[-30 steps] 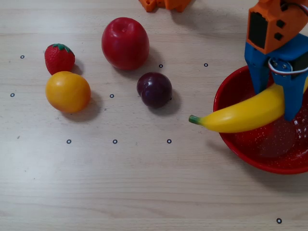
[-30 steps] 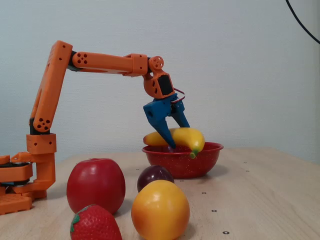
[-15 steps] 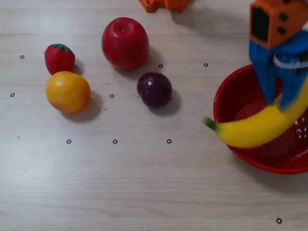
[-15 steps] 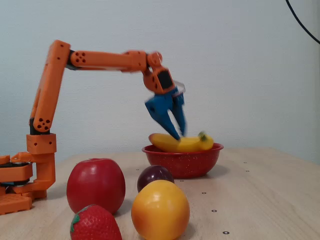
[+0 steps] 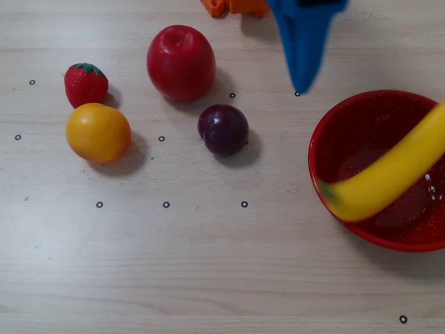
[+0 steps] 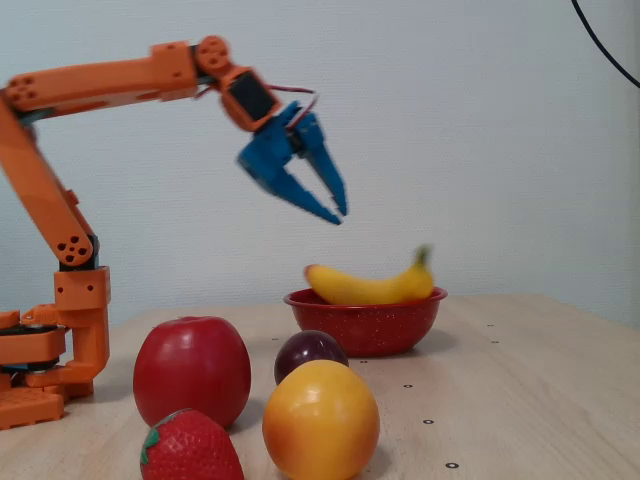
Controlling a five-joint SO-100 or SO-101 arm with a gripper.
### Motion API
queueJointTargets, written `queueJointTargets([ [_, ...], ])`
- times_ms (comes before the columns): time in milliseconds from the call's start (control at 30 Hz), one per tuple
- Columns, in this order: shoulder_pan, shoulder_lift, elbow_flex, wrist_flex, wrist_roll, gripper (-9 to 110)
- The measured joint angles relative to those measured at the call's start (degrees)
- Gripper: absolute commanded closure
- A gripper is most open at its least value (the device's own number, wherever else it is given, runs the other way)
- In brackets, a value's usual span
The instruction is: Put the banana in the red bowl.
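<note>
The yellow banana [image 5: 389,177] lies in the red bowl [image 5: 334,125] at the right edge of the overhead view. Its green stem tip rests over the bowl's near-left rim, and it looks blurred. In the fixed view the banana [image 6: 365,288] rests across the red bowl [image 6: 365,325] with the stem pointing up at the right. My blue gripper [image 6: 340,214] hangs in the air above and to the left of the bowl, empty and blurred. Its fingertips [image 6: 336,218] are close together. In the overhead view the gripper [image 5: 299,87] points down just beyond the bowl's far-left rim.
A red apple [image 5: 181,62], a strawberry [image 5: 85,84], a round orange fruit [image 5: 98,132] and a dark plum [image 5: 222,129] sit on the wooden table left of the bowl. The orange arm base [image 6: 50,350] stands at the left of the fixed view.
</note>
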Motion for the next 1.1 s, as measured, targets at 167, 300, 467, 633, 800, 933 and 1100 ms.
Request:
queueJointTargets([
  [167, -5.4, 14.4, 14.5, -5.0, -0.1, 101],
  [300, -6.2, 26.4, 27.8, -8.1, 0.4, 101],
  [467, -8.6, 38.3, 41.4, -11.6, 0.0, 101],
  [633, -8.8, 47.3, 53.4, -15.1, 0.1, 101],
  [800, -9.6, 53.0, 62.9, -22.1, -0.2, 101],
  [933, -9.5, 56.5, 70.1, -26.8, 0.0, 101],
  [1100, -9.4, 61.3, 73.2, -28.3, -0.3, 101],
])
